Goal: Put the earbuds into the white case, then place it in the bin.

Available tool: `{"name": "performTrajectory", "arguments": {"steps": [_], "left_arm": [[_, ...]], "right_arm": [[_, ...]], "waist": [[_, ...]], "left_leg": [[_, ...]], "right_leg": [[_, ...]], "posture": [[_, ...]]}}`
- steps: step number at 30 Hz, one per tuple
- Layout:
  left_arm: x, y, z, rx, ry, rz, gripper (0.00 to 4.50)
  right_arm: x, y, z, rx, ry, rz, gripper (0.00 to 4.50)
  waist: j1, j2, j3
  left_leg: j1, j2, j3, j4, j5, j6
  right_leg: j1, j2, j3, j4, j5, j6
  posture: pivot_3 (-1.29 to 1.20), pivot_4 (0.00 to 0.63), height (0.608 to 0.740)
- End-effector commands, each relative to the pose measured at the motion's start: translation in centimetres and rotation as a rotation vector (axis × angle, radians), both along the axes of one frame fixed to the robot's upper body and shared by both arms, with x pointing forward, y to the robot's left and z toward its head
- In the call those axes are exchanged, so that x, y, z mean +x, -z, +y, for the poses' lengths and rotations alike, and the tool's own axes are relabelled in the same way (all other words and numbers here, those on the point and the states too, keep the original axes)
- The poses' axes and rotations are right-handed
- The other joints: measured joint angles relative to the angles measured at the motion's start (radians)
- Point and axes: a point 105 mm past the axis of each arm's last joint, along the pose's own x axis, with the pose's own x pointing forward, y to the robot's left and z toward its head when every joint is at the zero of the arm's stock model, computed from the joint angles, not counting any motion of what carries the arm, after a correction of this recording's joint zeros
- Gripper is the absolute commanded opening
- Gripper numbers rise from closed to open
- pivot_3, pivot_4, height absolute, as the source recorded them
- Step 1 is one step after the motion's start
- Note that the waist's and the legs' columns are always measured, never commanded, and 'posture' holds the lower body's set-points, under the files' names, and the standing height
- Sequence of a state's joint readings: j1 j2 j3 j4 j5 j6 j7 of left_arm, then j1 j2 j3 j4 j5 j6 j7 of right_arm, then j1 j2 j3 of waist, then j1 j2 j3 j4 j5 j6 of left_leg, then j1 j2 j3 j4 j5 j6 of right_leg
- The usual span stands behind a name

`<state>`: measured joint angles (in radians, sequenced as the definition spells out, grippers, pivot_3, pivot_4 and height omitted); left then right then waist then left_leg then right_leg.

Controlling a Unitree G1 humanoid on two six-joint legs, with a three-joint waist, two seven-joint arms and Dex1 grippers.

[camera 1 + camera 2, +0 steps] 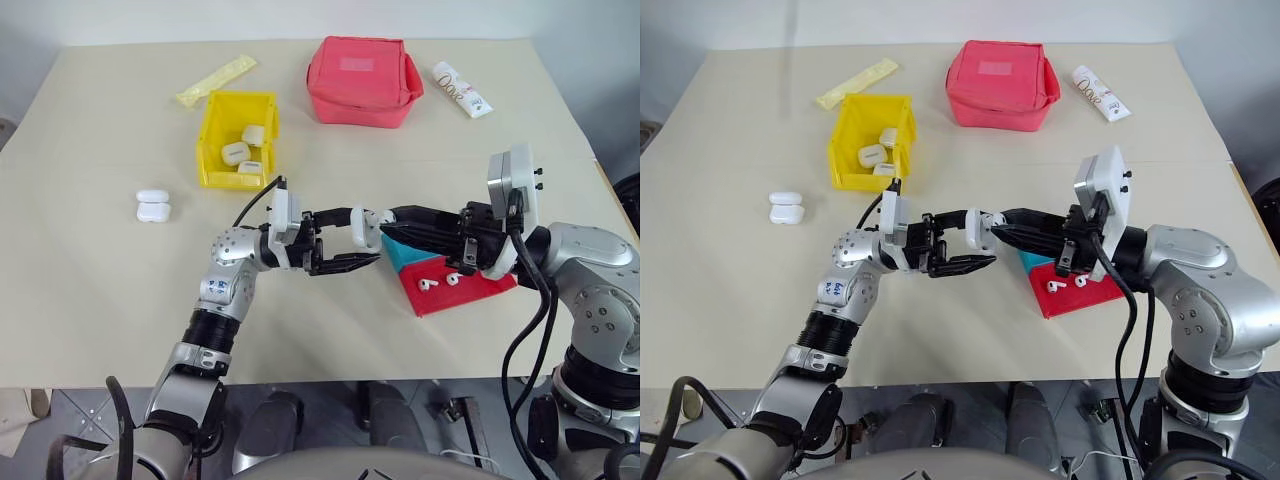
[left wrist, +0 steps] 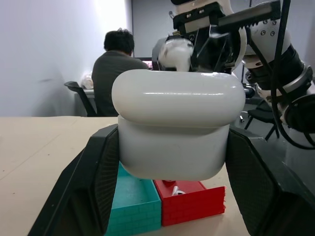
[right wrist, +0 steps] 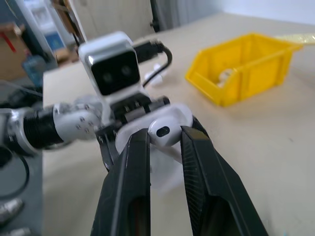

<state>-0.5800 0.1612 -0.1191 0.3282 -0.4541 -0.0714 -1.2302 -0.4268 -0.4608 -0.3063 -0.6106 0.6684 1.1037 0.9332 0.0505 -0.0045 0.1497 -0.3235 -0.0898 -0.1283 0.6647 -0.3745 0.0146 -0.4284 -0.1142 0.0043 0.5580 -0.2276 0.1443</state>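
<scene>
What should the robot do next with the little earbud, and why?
Probably ease the right gripper down so its earbud slips into the white case. The left gripper holds that case, and the earbud sits right at its lid, not yet inside.

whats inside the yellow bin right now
The yellow bin holds several white cases lying loose; at least three show. Its near wall hides part of the floor, so anything low against that wall cannot be seen, nor whether the cases contain earbuds.
</scene>
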Motion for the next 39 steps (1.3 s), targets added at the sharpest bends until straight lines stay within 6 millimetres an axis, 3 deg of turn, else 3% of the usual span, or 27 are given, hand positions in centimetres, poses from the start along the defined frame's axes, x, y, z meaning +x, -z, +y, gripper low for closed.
{"name": "performTrajectory", "arguments": {"steps": [1,17,26,39], "left_arm": [[-0.1,-0.9,-0.2,-0.005,0.029,-0.028,2.80],[0.5,-2.0,-0.4,-0.051,0.040,-0.021,2.80],[0.2,-2.7,-0.6,-0.092,0.072,-0.065,2.80],[-0.5,-3.0,-0.3,-0.135,0.085,-0.123,2.80]], "right_arm": [[-0.8,-1.0,0.6,0.055,-0.009,-0.026,0.50],[-1.8,0.2,1.2,0.077,0.007,0.076,0.50],[-1.0,1.8,0.8,0.057,0.054,0.148,0.50],[1.4,5.4,-1.4,0.002,0.234,0.334,0.50]], "waist": [[0.000,0.000,0.000],[-0.001,0.000,0.000],[-0.001,0.000,0.000],[0.000,0.000,0.000]], "left_leg": [[0.000,0.000,0.000,0.000,0.000,0.000],[0.000,0.000,0.000,0.000,0.000,0.000],[0.000,0.000,0.000,0.000,0.000,0.001],[0.000,0.000,0.000,0.000,0.000,0.001]], "right_leg": [[0.000,0.000,0.000,0.000,0.000,0.000],[0.000,0.000,0.000,0.000,0.000,0.000],[0.000,0.000,0.000,0.000,0.000,0.000],[0.000,0.000,0.000,-0.001,0.000,0.000]], "posture": [[0.00,0.150,0.740],[0.00,0.150,0.740],[0.00,0.150,0.740],[0.00,0.150,0.740]]}}
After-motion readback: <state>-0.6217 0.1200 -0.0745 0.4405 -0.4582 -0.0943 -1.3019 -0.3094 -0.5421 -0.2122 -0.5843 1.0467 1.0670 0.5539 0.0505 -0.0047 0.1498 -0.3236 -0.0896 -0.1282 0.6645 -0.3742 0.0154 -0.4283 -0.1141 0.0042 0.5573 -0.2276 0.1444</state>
